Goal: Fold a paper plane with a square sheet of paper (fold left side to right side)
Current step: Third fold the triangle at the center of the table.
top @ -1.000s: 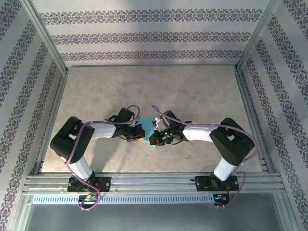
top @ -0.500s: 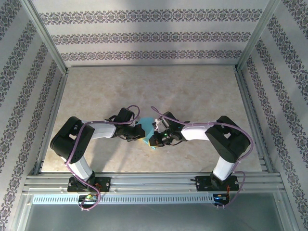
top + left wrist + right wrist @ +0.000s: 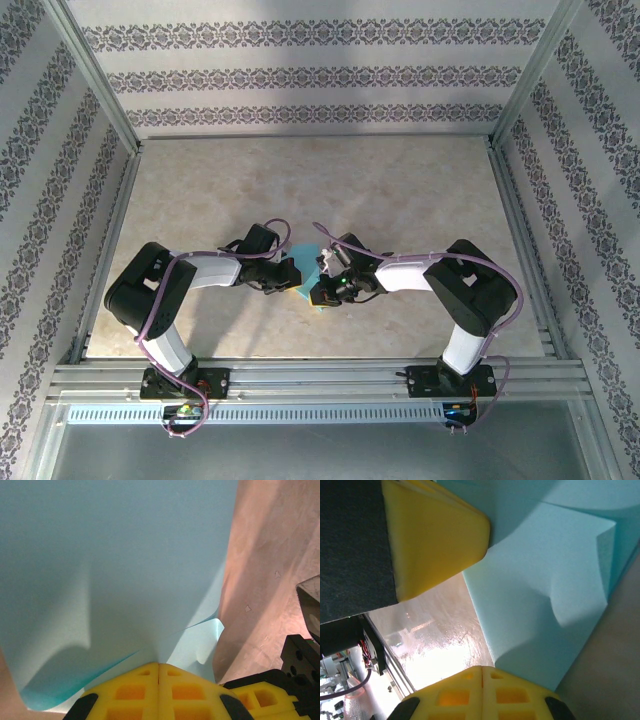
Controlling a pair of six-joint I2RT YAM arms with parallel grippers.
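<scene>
The square sheet of paper [image 3: 306,262] is cyan-blue and stands partly lifted off the table between my two grippers at the table's middle. My left gripper [image 3: 293,275] is shut on it. In the left wrist view the sheet [image 3: 125,555] rises from the seam of the closed yellow jaws [image 3: 159,666], with a lower layer curling to the right. My right gripper [image 3: 320,292] is shut, and its tip [image 3: 481,669] sits at the near edge of the sheet [image 3: 545,580]. I cannot tell whether paper is pinched there. A left fingertip [image 3: 435,535] shows above it.
The beige marbled table [image 3: 400,190] is fenced by metal frame posts and patterned walls on three sides. An aluminium rail [image 3: 320,375] runs along the near edge, where both arm bases are bolted.
The right arm's elbow has swung a little to the left and its gripper has edged slightly down-left. The left arm and the paper have hardly moved.
</scene>
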